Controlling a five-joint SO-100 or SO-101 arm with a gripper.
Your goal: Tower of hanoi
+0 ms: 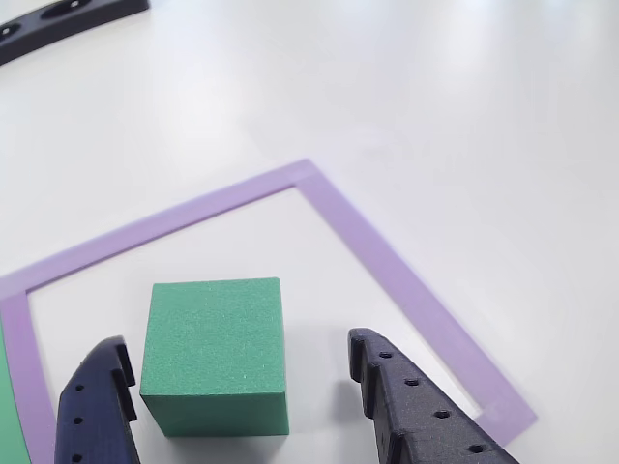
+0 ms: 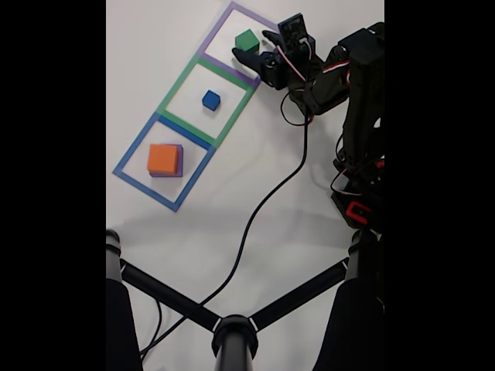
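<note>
We see the white table [image 2: 232, 201] first, with a dark stand [image 2: 232, 328] of three spreading legs at the bottom of the fixed view and a black cable [image 2: 255, 216] trailing across the surface toward the arm [image 2: 352, 100] on the right. Three taped square outlines lie in a diagonal row: the blue outline [image 2: 128, 158] lowest, the green outline [image 2: 174, 89] in the middle, the purple outline [image 2: 267, 19] at the top. Inside the blue one the salmon-orange block [image 2: 162, 158] sits on the purple block [image 2: 176, 171], of which we make out just a thin edge. The green block [image 1: 215, 353] stands on the table inside the purple outline, and in the other view it sits between the two dark blue fingers [image 1: 416, 406] of the gripper [image 1: 242, 396], which are spread wide with a clear gap of white table on each side, touching nothing. The same open gripper [image 2: 251, 48] reaches in from the right in the fixed view. The blue cube [image 2: 210, 99], smallest of all, rests alone near the centre of the green outline. A black bar [image 1: 68, 24] with round holes crosses the top left corner of the other view.
</note>
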